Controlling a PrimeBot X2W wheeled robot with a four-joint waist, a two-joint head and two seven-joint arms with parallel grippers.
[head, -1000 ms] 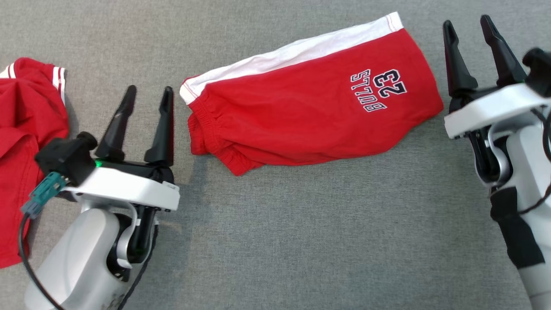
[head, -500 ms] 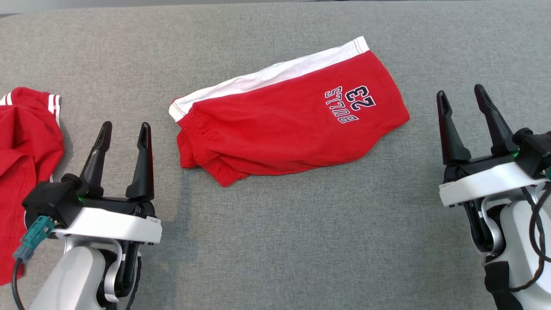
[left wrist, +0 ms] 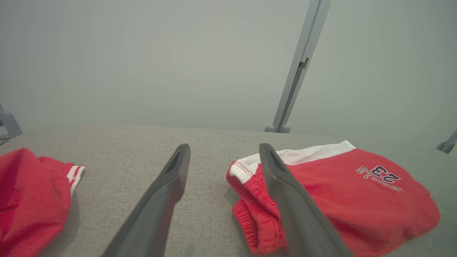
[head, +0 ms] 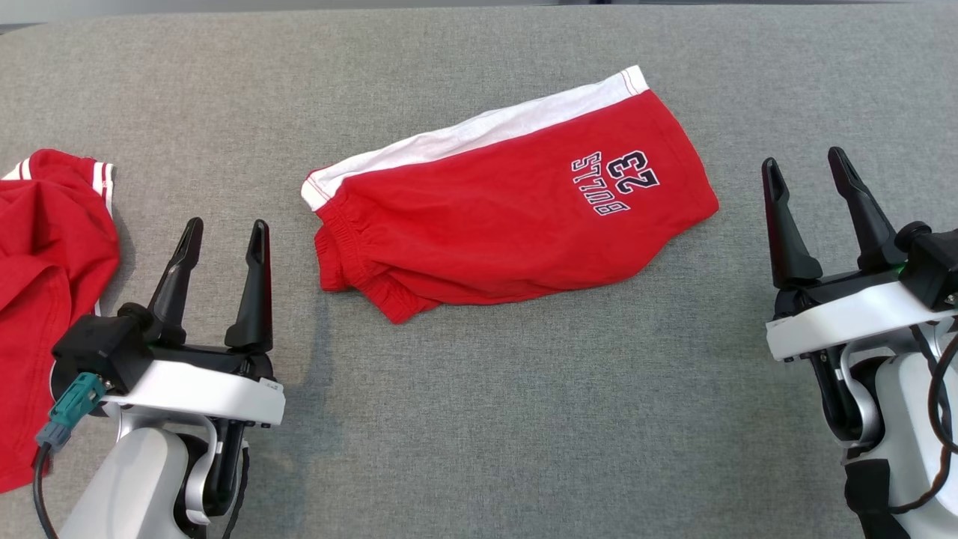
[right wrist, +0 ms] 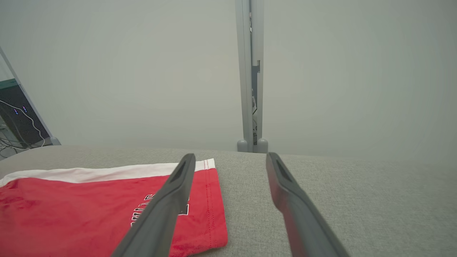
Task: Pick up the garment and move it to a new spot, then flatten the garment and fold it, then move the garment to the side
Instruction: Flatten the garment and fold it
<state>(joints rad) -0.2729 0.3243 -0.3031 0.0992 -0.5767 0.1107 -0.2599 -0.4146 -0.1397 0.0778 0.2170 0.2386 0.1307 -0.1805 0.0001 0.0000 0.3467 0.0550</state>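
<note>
Red shorts [head: 516, 217] are seen lying in the middle of the grey cloth surface [head: 479, 434], doubled over leg on leg, the white side band toward the far edge. Folding is not yet done, and the waistband end looks bunched; flattening, folding and the move aside appear left. The left gripper [head: 228, 222] and right gripper [head: 802, 156] are held spread and empty, flanking the shorts untouched. Another red garment [head: 45, 247] lies at the left edge.
</note>
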